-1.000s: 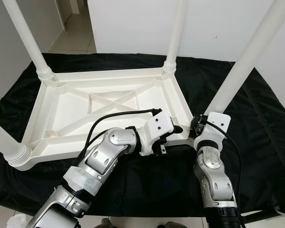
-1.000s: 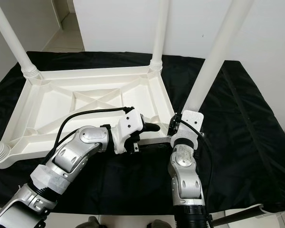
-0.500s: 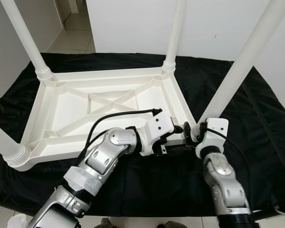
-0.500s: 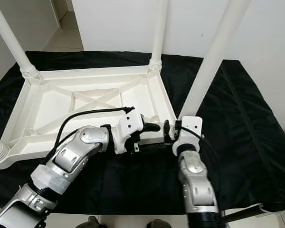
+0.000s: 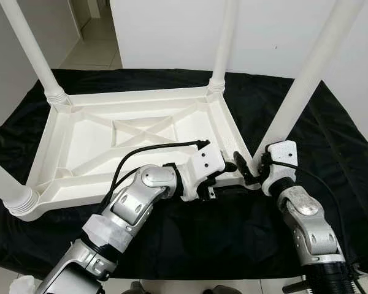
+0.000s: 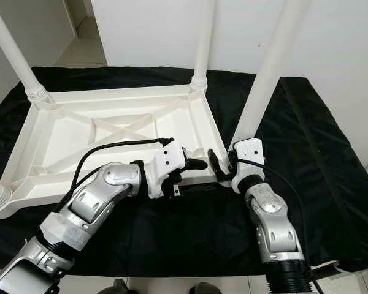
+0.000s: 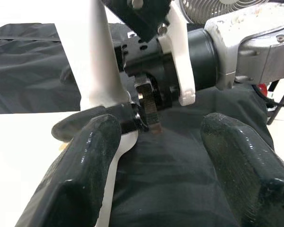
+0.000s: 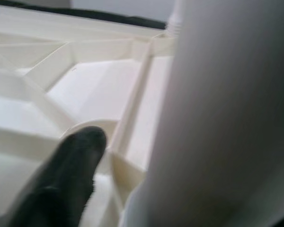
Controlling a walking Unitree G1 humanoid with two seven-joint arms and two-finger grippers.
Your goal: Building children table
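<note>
A white plastic children's table (image 5: 135, 98) lies upside down on a black cloth. Three of its legs stand up at the corners: far left (image 5: 30, 49), far right (image 5: 224, 43), near left (image 5: 3, 180). The fourth leg (image 5: 300, 86) rises at a slant from the near right corner. My right gripper (image 5: 244, 169) is at its base, open around the leg (image 8: 227, 118); one finger (image 8: 71, 161) rests by the socket. My left gripper (image 5: 226, 168) is open at the table's near rim just beside it, one of its fingers (image 7: 85, 156) touching the rim edge.
The black cloth (image 5: 331, 141) covers a low surface with room to the right of the table. A white wall (image 5: 172, 30) stands behind. A tiled hallway (image 5: 92, 49) opens at the far left. The near edge of the cloth runs just below my arms.
My right arm has swung out to the right while its gripper stays at the leg's base. The leg's top has leaned slightly left. The left arm has kept its place.
</note>
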